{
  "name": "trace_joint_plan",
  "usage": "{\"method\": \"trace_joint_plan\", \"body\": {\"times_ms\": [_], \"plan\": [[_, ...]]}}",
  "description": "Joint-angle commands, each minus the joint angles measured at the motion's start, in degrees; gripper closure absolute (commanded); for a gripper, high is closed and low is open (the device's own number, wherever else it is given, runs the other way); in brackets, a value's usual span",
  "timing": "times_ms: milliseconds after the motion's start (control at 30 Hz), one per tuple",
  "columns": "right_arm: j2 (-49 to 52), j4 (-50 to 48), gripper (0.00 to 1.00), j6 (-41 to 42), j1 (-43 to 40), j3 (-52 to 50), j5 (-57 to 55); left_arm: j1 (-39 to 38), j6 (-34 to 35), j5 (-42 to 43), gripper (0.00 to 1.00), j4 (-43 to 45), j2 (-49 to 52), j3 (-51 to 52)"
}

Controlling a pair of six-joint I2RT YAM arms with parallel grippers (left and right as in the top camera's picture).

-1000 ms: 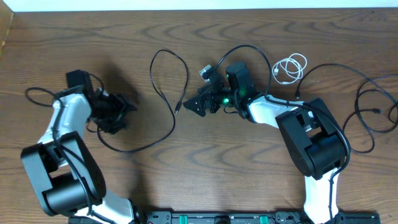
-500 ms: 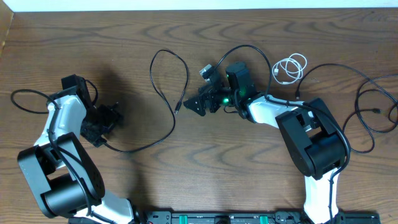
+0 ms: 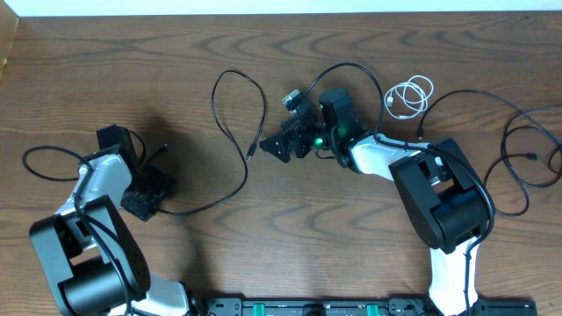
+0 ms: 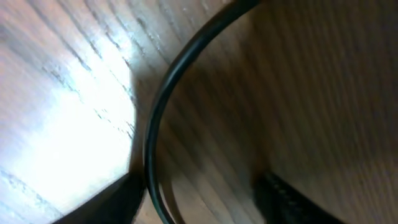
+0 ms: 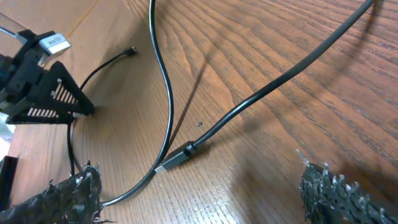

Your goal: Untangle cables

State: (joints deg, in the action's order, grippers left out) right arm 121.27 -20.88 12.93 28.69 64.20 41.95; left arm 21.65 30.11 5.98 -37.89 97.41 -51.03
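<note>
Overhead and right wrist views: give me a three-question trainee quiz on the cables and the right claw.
1. True or false: the right claw is shut on the white cable.
2. How many white cables lie on the table?
3. In the right wrist view, the plug in front of the claw: A) lies flat on the table, B) is pinched in the claw, C) hangs in the air?
Key: 1 false, the claw is open and apart from that cable; 2 one; 3 A.
</note>
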Motion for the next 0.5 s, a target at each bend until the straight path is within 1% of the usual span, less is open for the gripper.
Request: {"method": "trace_joint_plan", "body": {"times_ms": [0, 133, 267, 400, 467], "plan": [[0.7, -0.37, 0.01, -1.01, 0.39, -0.28, -0.02, 0.13, 0.35, 6.69, 0.44, 2.54, 2.56, 3.34], [0.7, -0.52, 0.01, -1.01, 0.39, -0.28, 0.0, 0.13, -0.07, 13.79, 0.44, 5.14, 2.56, 3.34], [0.44, -0.63, 0.01, -0.96, 0.22, -0.28, 1.88, 0.04, -2.49, 21.81, 0.44, 8.52, 2.56, 3.32], [-0.33, -0.81, 0.01, -0.7, -0.28, -0.28, 3.48, -1.29, -2.45, 22.99, 0.44, 11.39, 2.56, 3.34], [-0.96, -0.81, 0.01, 0.68, -0.44, -0.28, 3.45, -2.27, -2.47, 22.97, 0.44, 12.44, 2.56, 3.34]]}}
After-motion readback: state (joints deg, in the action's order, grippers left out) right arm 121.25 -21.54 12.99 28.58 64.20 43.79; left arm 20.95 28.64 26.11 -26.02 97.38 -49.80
